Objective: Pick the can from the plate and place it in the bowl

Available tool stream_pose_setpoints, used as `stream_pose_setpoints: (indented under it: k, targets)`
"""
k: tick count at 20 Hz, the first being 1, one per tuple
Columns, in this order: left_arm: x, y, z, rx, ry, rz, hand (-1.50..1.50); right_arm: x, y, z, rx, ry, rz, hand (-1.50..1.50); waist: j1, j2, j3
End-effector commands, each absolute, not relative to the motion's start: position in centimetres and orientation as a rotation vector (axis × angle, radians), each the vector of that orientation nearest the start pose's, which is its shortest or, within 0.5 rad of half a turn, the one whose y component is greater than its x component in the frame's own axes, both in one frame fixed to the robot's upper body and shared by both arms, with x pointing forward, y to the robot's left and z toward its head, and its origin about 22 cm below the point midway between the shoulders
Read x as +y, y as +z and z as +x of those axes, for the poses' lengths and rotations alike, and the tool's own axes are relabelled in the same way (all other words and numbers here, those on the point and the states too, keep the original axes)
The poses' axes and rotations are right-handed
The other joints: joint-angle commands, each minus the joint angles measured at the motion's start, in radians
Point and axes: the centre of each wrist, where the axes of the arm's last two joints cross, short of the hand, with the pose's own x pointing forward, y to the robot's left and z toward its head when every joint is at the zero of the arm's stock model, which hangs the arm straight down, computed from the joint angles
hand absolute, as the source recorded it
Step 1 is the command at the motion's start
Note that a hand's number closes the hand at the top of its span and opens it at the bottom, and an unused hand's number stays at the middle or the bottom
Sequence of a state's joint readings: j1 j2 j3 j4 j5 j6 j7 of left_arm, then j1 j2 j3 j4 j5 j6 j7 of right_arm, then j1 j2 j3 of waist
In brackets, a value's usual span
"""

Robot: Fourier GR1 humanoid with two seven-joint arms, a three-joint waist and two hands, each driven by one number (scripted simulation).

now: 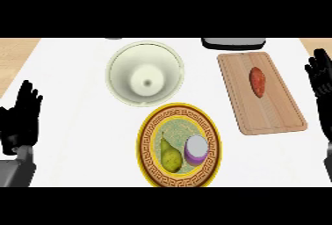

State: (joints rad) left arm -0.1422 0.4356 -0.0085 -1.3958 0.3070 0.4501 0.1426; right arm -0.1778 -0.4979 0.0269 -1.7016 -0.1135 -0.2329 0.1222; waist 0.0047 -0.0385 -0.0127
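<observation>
My left hand (23,116) and right hand (321,81) are both released, fingers straight, at the counter's (77,145) sides. The can (196,148) stands on the plate (146,145), just beside a pear (170,156). I should descend from the right, clear of the pear, then lift it to the bowl (123,72) just beyond. A cutting board (272,114) lies to the right.

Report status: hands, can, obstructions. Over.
Left hand open, resting at left edge; right hand open at right edge. Can upright on plate, untouched. Pear lies close beside can; bowl just beyond plate.
</observation>
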Motion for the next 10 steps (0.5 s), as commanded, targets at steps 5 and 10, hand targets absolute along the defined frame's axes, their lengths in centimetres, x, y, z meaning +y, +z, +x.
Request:
stream_pose_setpoints:
  k: [5,10]
  targets:
    - [30.1,6.5,29.1,-1.477,-0.111,0.194,0.00,-20.4,7.4,26.5,-1.599,0.373,0.130,1.50,0.021,0.048,0.014]
    - [29.2,5.3,29.0,-1.418,-0.188,0.040,0.00,-16.9,4.2,22.8,-1.802,0.594,0.006,-1.50,-0.010,0.041,0.013]
